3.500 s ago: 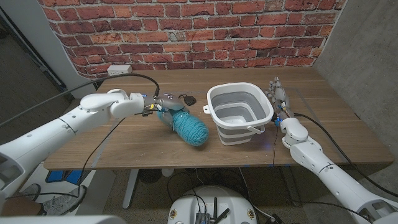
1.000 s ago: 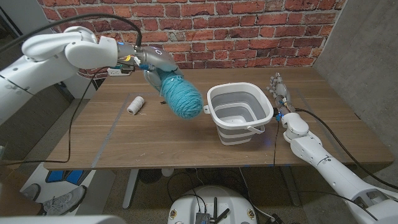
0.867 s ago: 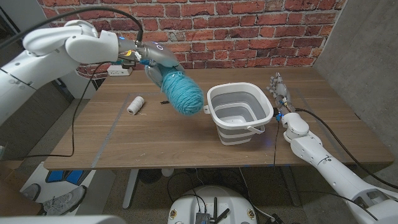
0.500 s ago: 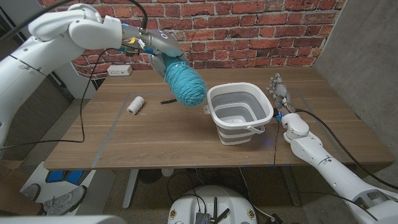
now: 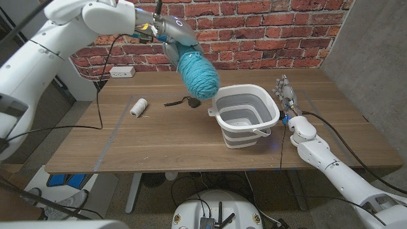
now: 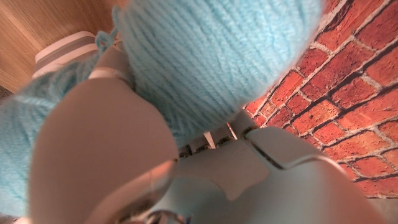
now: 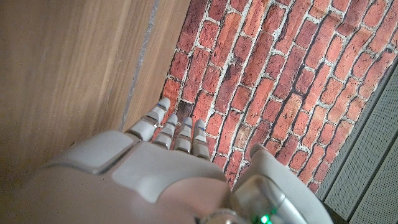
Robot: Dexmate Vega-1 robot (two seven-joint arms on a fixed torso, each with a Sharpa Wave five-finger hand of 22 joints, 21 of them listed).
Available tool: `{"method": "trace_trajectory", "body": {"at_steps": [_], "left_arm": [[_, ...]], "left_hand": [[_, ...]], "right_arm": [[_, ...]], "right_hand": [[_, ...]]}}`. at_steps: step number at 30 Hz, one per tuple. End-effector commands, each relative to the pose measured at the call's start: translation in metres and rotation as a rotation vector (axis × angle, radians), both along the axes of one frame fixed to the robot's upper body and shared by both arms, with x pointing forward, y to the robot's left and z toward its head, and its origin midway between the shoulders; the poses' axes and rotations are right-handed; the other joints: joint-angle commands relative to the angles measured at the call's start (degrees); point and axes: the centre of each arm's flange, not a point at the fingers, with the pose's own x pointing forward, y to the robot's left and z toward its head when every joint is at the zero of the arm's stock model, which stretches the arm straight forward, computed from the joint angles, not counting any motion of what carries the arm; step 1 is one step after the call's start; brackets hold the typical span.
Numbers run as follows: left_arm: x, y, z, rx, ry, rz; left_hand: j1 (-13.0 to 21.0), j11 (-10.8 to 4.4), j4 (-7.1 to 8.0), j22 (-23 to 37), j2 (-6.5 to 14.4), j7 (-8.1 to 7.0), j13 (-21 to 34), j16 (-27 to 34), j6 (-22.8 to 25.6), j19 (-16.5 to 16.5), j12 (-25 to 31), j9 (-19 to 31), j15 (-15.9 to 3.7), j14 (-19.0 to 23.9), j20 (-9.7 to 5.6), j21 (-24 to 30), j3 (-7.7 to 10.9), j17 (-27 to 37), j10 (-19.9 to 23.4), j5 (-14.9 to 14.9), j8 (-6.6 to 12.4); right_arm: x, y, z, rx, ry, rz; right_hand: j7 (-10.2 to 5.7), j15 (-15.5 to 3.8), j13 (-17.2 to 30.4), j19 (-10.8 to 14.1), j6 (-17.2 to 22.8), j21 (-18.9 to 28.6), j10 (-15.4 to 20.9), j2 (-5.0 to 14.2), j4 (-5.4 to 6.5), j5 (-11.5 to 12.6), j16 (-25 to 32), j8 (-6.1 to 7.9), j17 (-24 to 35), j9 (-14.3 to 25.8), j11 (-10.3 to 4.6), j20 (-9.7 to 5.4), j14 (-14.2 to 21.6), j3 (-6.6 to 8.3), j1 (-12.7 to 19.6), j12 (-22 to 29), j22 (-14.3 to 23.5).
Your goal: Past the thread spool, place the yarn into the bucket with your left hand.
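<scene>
Table: wooden table (image 5: 159, 146), smooth brown boards with a faint taped line down its left part; a plain hard surface that soft wool would not slide far on
Bucket: grey-and-white collapsible bucket (image 5: 230, 132) stands upright right of centre, mouth open, nothing seen inside
Right hand: right hand (image 5: 287, 94) waits just beside the bucket, apart from it, fingers straight and together, grasping nothing
Thread spool: small white thread spool (image 5: 136, 107) on the left part of the table, well apart from the bucket; a dark small object (image 5: 180, 102) lies between them
Yarn: teal yarn (image 5: 199, 73) hangs in the air, tilted, its lower end just above and beside the bucket's far-left rim, not yet over the opening
Left hand: left hand (image 5: 179, 39) wraps the upper end of the skein, fingers closed around it
Handling: likely light, soft and squashy; it gives under a grip, strands could snag on fingers at release, so hold round the middle or end bulk
Room: red brick wall (image 5: 254, 25) behind, a socket (image 5: 119, 72) box on the table's back edge, grey panel at right
</scene>
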Motion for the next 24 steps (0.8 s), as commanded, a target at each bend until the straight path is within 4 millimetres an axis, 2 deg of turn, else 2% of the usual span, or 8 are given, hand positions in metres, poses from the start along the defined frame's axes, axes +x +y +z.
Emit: {"method": "trace_trajectory", "body": {"at_steps": [1,13,24], "left_arm": [[0.006,-0.036,0.012,0.052,-0.044,-0.087],[0.011,-0.075,0.009,0.169,-0.143,-0.173],[0.022,-0.102,-0.011,0.212,-0.236,-0.211]], "left_hand": [[1.85,0.07,-0.18,0.07,8.62,0.18,0.17,0.1,1.08,0.52,0.22,0.2,-9.66,0.55,-8.51,0.39,0.43,0.16,0.8,0.23,0.17],[1.88,0.06,-0.25,0.07,8.63,0.2,0.36,0.05,1.51,0.5,0.11,0.27,-9.68,1.02,-8.52,0.64,0.45,0.36,1.39,0.29,0.27],[2.0,0.01,-0.32,0.06,8.64,-0.21,0.49,-0.03,1.4,0.2,-0.08,0.34,-9.69,1.26,-8.55,0.72,0.49,0.52,1.56,0.35,0.17]], "right_arm": [[-0.001,-0.001,-0.002,0.011,-0.019,0.005],[0.004,0.003,-0.004,0.022,-0.036,0.019],[0.004,0.004,-0.006,0.031,-0.041,0.021]], "right_hand": [[0.04,0.12,0.11,0.14,0.23,0.21,0.1,2.97,-0.02,0.1,0.54,0.3,0.14,0.19,0.0,-0.24,-0.38,0.3,-0.6,0.59,0.13],[0.11,0.07,0.11,0.16,0.25,0.22,0.06,2.95,-0.02,0.09,0.57,0.29,0.08,0.19,0.07,-0.3,-0.36,0.4,-0.65,0.57,0.13],[0.0,0.06,0.11,0.2,0.25,0.23,0.09,2.92,-0.02,0.07,0.58,0.28,0.04,0.19,-0.04,-0.24,-0.4,0.48,-0.69,0.58,0.13]]}}
